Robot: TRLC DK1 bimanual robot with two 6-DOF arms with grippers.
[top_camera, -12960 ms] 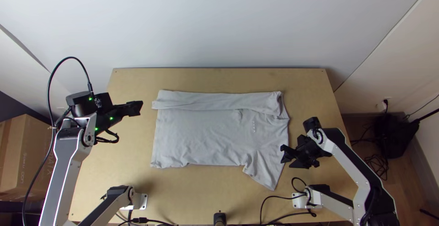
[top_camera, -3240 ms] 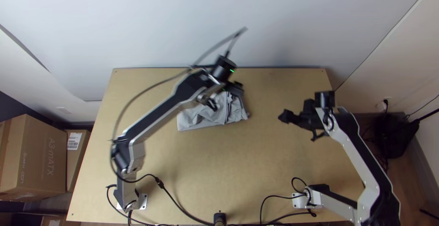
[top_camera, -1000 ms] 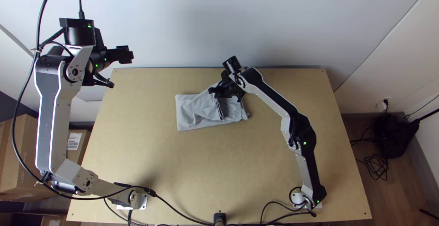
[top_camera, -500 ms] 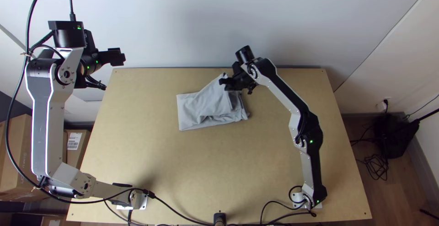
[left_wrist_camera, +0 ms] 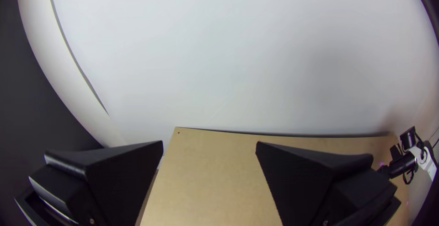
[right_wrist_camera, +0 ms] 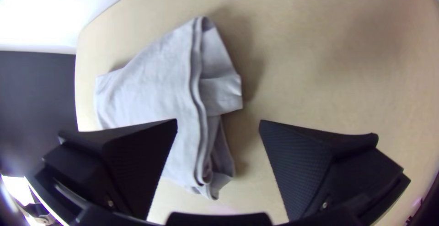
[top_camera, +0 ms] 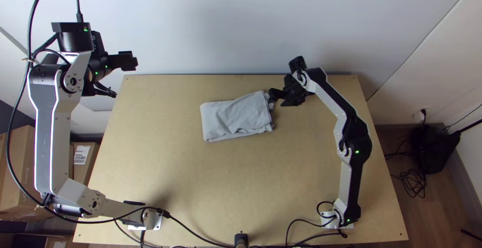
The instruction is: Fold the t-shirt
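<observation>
One light wooden table point(top_camera: 226, 188) takes up most of the top view, with a big cardboard box point(top_camera: 26, 162) and a smaller box point(top_camera: 80, 171) past its edge on the left arm's side. Can't tell what's inside either, tbh.

Next size down is the t-shirt point(top_camera: 233, 117), on the far half of the table, folded into a compact layered bundle, a bit crumpled, with a small flap sticking out from the layered end. Half a second ago its far corner was lifted at the right gripper point(top_camera: 276, 100); now it lies flatter, and that gripper has shifted toward its own arm's side. It's right by the layered end, fingers wide apart and not clamped on anything.

Left gripper point(top_camera: 134, 61) is up past the table's far corner on its own side, fingers apart too. Smallest thing: a white label point(top_camera: 81, 154) on the smaller box.
</observation>
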